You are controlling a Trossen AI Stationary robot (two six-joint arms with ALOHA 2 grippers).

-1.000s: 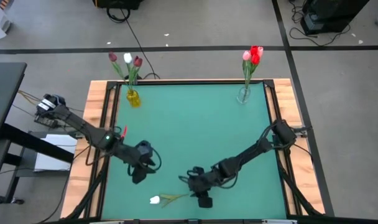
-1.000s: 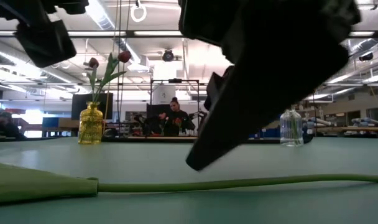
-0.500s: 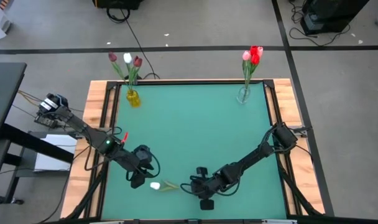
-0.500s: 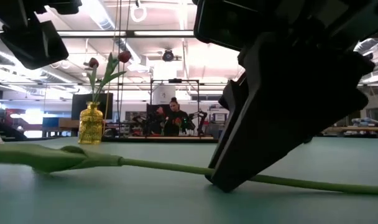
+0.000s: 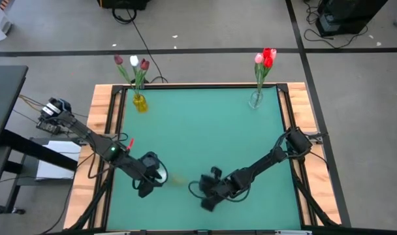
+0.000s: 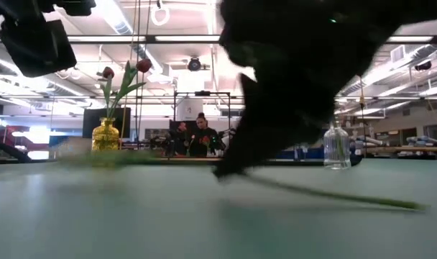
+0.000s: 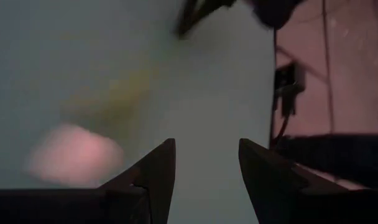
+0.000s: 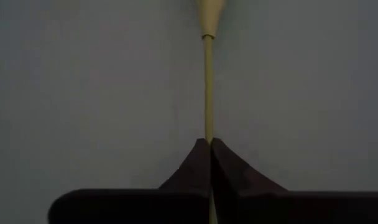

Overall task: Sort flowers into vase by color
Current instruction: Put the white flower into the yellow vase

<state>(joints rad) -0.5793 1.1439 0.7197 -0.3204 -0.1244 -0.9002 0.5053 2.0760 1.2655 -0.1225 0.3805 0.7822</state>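
Note:
A white tulip lies near the table's front, its bud (image 5: pixel 162 175) toward the left and its thin green stem (image 8: pixel 208 81) running right to my right gripper (image 5: pixel 207 198), which is shut on it. My left gripper (image 7: pixel 204 162) stands open just left of the bud (image 7: pixel 74 154), above the table and touching nothing. A yellow vase (image 5: pixel 140 103) at the far left holds dark red and white tulips. A clear vase (image 5: pixel 256 99) at the far right holds pink and red tulips. My right gripper pinches the tulip's stem (image 8: pixel 209 138) between its two fingertips, partway along its length. It slants down from the table's right side, and the stem runs along the line of the fingers. The stem's free end (image 6: pixel 412 206) trails low over the table behind the gripper.
Black metal rails (image 5: pixel 108 130) border the green mat (image 5: pixel 205 130). The mat's middle and far part between the two vases hold nothing else. People sit at a bench (image 6: pixel 197 137) in the room beyond the far edge.
My right gripper has shut on the stem and rolled its wrist. The tulip has swung about that hold: its bud has moved from the near edge toward the far side, up to my left gripper.

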